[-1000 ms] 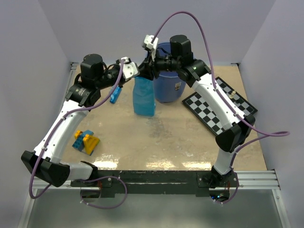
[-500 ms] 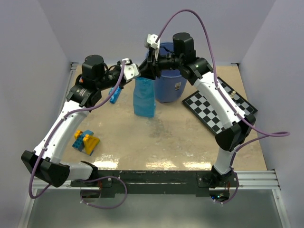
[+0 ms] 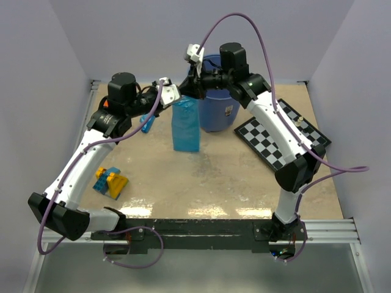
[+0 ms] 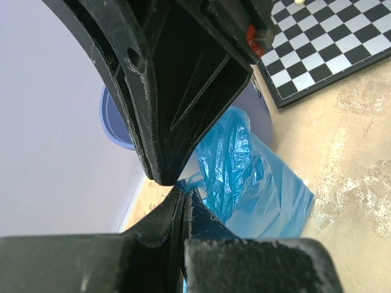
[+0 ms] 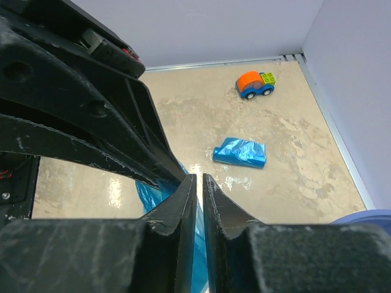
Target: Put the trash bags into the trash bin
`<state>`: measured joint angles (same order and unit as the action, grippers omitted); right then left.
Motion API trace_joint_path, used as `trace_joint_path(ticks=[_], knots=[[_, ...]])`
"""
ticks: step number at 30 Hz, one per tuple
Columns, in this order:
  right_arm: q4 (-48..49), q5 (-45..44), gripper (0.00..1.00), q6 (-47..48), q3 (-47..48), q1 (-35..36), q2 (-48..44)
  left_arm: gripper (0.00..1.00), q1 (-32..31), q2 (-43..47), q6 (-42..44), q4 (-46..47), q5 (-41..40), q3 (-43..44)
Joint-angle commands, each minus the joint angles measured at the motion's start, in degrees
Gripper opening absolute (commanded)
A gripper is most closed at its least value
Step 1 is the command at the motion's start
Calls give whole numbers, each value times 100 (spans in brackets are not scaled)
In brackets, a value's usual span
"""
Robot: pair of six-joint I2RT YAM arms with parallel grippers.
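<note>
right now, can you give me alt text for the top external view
Two robot arms reach across a table, the left gripper and right gripper both at the top edge of a blue trash bag hanging upright beside a blue trash bin. A chessboard lies on the right, toy blocks on the left.

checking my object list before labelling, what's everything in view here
hanging trash bag: 1, bright blue, beside the bin
folded trash bag: 1, blue, lying on the table
trash bin: 1, blue, far centre
chessboard: 1, black and white, right of the bin
toy blocks: 1 cluster, yellow and blue, near left
toy car: 1, orange and blue, by the wall
left gripper: 1, black, shut on the hanging trash bag's top
right gripper: 1, black, same grip
</note>
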<state>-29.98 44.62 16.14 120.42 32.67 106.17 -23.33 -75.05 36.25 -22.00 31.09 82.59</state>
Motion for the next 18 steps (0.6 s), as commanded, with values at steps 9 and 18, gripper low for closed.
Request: trace_joint_path(ticks=[9,18], knots=[[255,696,29,-330,43,-225,-211,0,-40,34,66,134,-68,-15],[45,934,40,-85,-115,-226,-158,0,-40,25,-48,275,-103,-15]])
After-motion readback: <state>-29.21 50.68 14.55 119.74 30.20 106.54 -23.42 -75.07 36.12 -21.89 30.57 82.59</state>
